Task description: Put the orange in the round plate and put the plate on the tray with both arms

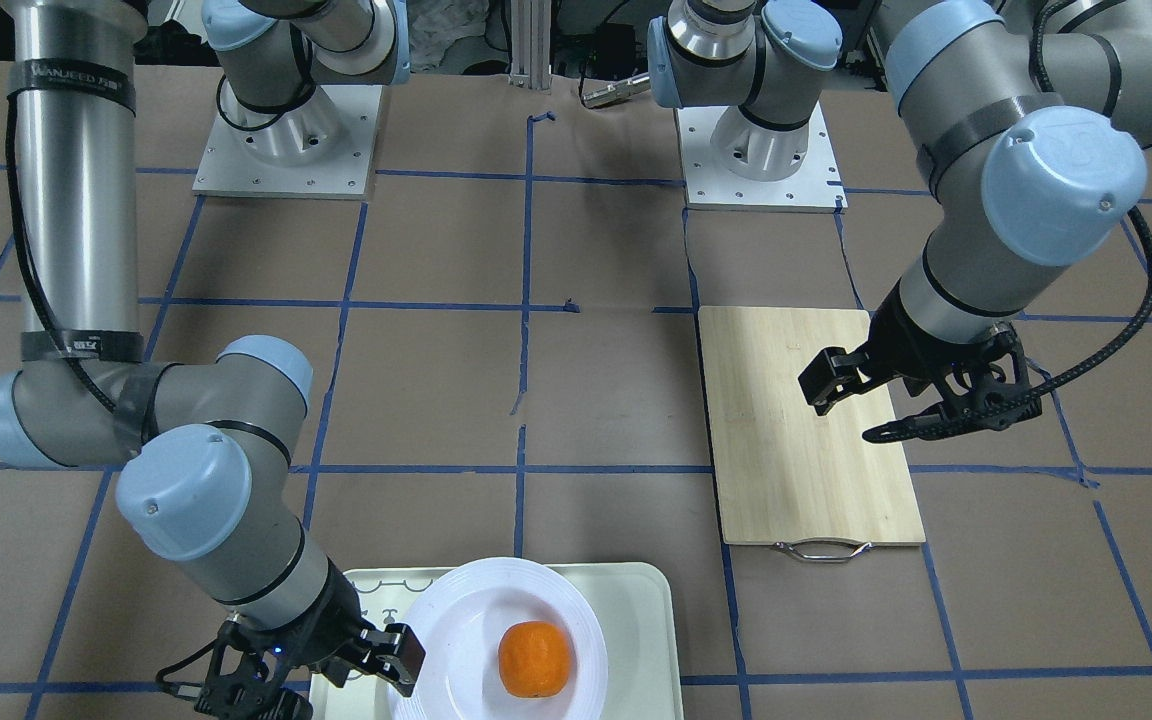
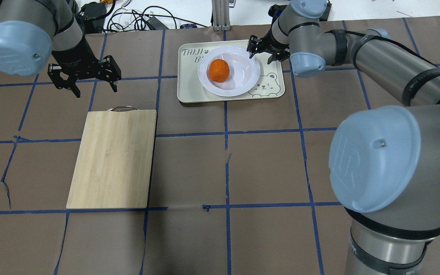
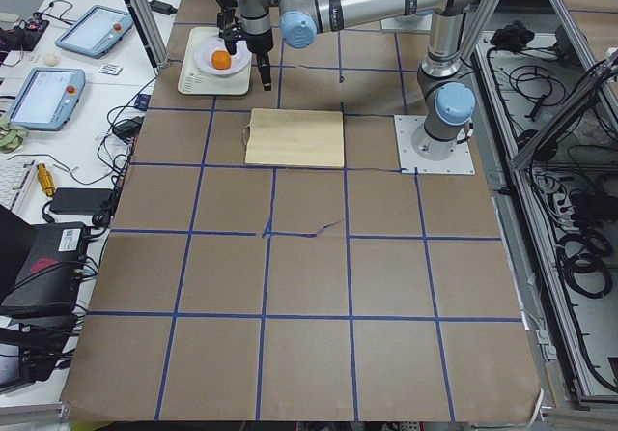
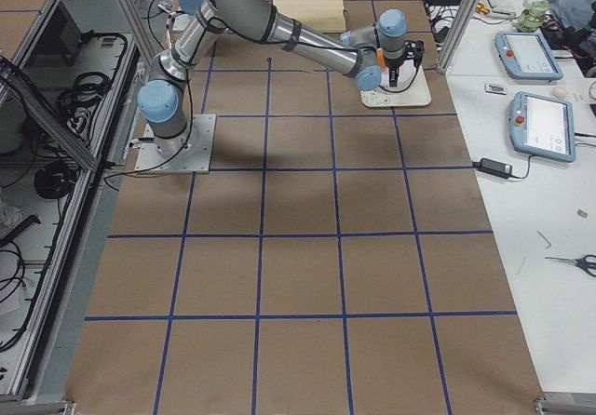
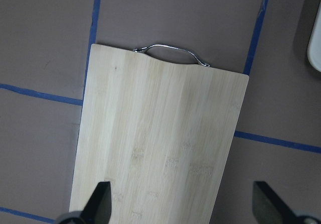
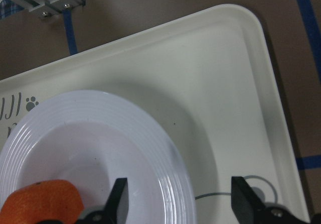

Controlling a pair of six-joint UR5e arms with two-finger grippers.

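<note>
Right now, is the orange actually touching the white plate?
Touching. The overhead view shows the orange resting in the sunken centre of the round plate; the front-facing view shows the same, with no gap beneath it.

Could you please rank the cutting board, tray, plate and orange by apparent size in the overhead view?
1. Light wooden cutting board, only slightly ahead of the pale rectangular tray; it lies nearer the camera, so unsure.
2. Glossy white round plate.
3. Small bright orange.

Orange [image 2: 219, 70] fruit, white plate [image 2: 243, 80]
</note>
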